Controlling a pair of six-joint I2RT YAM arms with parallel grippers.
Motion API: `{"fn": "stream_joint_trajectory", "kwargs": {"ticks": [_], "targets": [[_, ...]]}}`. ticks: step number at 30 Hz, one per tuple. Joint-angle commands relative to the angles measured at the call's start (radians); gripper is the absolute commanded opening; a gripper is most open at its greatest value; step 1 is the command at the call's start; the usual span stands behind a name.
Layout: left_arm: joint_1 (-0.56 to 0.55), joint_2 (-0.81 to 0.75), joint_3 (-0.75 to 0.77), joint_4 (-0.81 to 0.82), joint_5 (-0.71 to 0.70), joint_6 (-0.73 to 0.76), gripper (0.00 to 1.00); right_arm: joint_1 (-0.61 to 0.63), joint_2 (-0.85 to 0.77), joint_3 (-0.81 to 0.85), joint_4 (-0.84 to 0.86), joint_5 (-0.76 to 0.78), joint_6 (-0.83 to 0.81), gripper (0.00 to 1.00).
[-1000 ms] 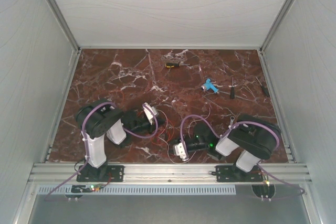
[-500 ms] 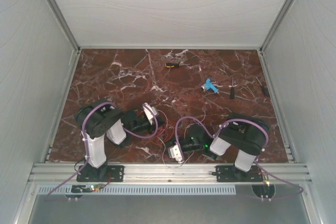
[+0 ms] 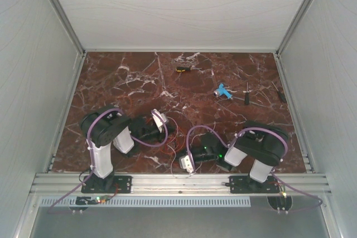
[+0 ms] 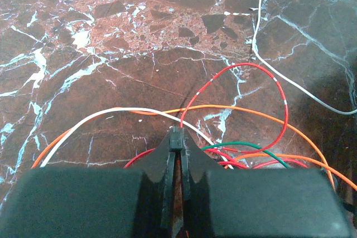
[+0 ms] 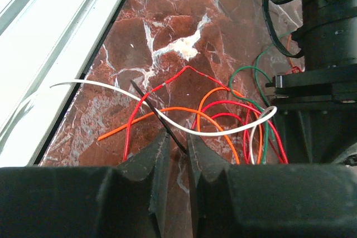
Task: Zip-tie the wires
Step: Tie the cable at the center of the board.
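The wires (image 4: pixel 240 110) are thin red, white, orange and green strands, tangled on the marble between the arms (image 3: pixel 172 137). My left gripper (image 4: pixel 177 139) is shut, with a small black piece pinched at its tips that looks like a zip tie's head; a red wire rises just beyond it. In the right wrist view the wires (image 5: pixel 223 115) lie ahead of my right gripper (image 5: pixel 178 142). Its jaws stand a narrow gap apart. A thin black zip-tie strip (image 5: pixel 159 115) runs slanting into that gap and touches the right finger. From above, the right gripper (image 3: pixel 178 155) sits low by the near edge.
The aluminium rail (image 5: pixel 67 43) runs close along the left of the right gripper. The left arm's black body (image 5: pixel 326 82) stands just right of the wires. Far back lie a blue tool (image 3: pixel 223 91), two screwdrivers (image 3: pixel 246 94) (image 3: pixel 279 92) and a small yellow-black item (image 3: pixel 183 69).
The right arm has shifted left and nearer to the front edge. Its jaws have narrowed around the black strip. The left arm has stayed put.
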Motion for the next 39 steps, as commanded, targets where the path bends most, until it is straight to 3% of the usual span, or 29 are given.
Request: {"fn": "stream_joint_trajectory", "kwargs": {"ticks": [1,6,10,23,32,39], "targets": [[-0.008,-0.004,0.014,0.047,0.037,0.005,0.0,-0.013,-0.081,-0.014,-0.06,0.025,-0.053,0.13],[-0.014,-0.003,0.01,0.07,0.047,0.007,0.0,-0.037,-0.139,0.003,-0.174,0.013,-0.09,0.0],[-0.024,-0.006,-0.005,0.111,0.041,0.016,0.0,-0.026,-0.21,0.044,-0.395,0.05,-0.153,0.0],[-0.079,-0.05,-0.03,0.145,-0.001,0.078,0.0,-0.033,-0.542,0.121,-0.744,-0.029,-0.104,0.0],[-0.101,-0.045,-0.04,0.147,-0.025,0.127,0.0,-0.092,-0.478,0.124,-0.647,-0.144,0.046,0.0],[-0.104,-0.061,-0.056,0.147,-0.039,0.142,0.0,-0.166,-0.387,0.222,-0.622,-0.209,0.259,0.0]]}}
